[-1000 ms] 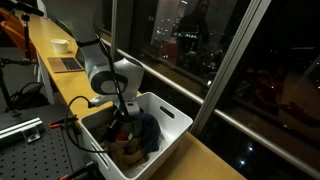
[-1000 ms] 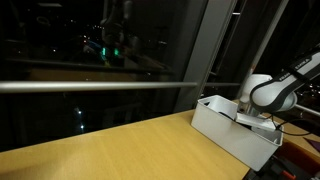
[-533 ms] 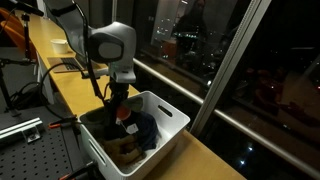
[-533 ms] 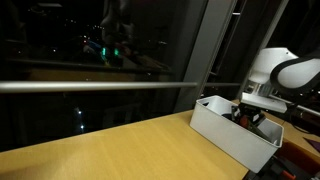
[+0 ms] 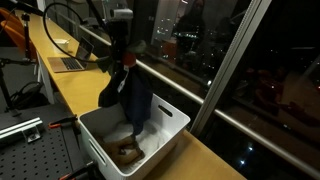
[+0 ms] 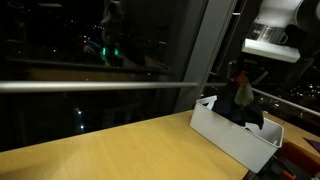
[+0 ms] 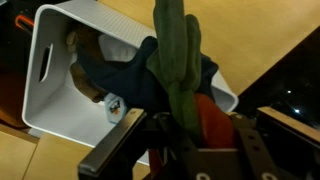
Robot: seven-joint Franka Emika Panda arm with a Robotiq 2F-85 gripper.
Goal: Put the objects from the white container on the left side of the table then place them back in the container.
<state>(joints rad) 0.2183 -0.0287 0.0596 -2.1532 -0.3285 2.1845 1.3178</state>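
Night windows were seen behind the table (image 5: 68,95) in an exterior view. The hand (image 5: 121,62) was closed on the dark blue cloth (image 5: 136,98), which hung over the white container (image 5: 165,135). The brown plush piece (image 5: 125,153) lay inside. In an exterior view the cloth's lower end was at the rim. In the wrist view an orange piece (image 7: 208,115) was seen pinched alongside. The unloading step was judged in hand; a carry to the table's left side and a release were called for next.

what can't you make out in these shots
- fingers: tips buried in the dark blue cloth, wrist view
- white container: inside hidden behind its near wall, in an exterior view
- brown plush piece: partly covered by the hanging cloth, wrist view
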